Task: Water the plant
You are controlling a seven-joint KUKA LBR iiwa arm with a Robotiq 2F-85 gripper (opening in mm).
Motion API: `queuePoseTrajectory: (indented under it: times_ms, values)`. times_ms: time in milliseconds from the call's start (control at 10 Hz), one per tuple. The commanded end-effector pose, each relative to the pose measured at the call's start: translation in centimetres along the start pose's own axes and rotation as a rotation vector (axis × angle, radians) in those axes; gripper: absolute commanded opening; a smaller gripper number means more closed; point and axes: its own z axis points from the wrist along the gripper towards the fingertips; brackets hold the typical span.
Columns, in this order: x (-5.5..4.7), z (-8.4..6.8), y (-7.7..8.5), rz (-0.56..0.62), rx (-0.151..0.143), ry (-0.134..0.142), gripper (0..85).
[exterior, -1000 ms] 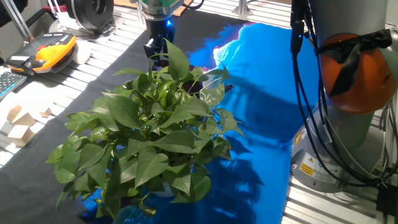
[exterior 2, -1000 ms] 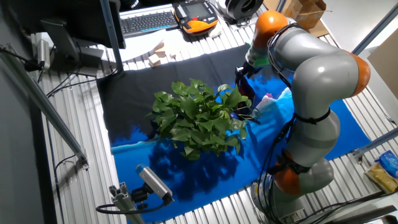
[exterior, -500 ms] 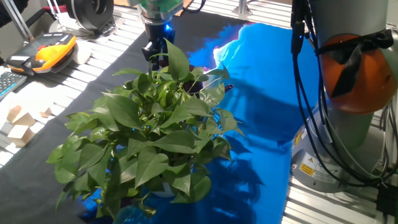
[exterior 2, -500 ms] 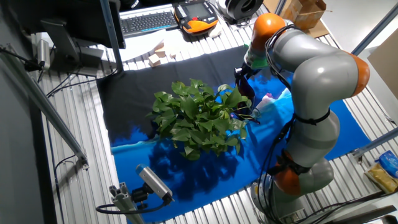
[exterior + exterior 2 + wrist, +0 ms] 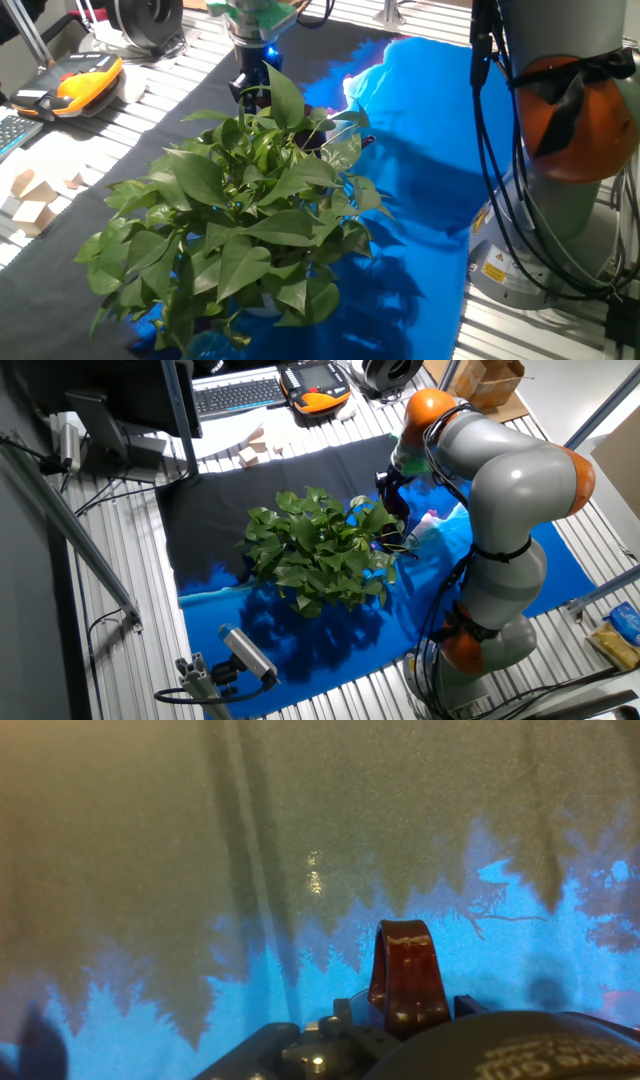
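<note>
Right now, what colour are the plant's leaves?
Glossy green; the plant shows best in one fixed view.

The plant (image 5: 235, 215) is a large, bushy mass of glossy green, pointed heart-shaped leaves that stands upright on the bench (image 5: 90, 170), its foliage spreading wide and hiding whatever holds it. It sits near the middle of the bench, where the black cloth (image 5: 215, 510) meets the blue cloth (image 5: 330, 635), with its lower leaves hanging over the blue part.
</note>
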Motion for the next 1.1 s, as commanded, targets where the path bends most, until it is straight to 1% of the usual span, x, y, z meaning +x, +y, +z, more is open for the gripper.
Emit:
queuePoseTrajectory:
  times_ms: [0,200,300,500,700,1000]
  values:
    - [0.03,0.15,-0.03,0.000,0.002,0.004,51.0]
    - [0.13,0.31,-0.12,-0.002,-0.006,0.006,51.0]
    - [0.19,0.31,-0.20,-0.006,-0.009,0.006,34.0]
    - [0.29,0.42,-0.31,-0.012,-0.017,0.013,34.0]
    - [0.33,0.50,-0.24,-0.007,-0.017,0.018,34.0]
    - [0.36,0.54,-0.19,-0.002,-0.008,0.032,34.0]
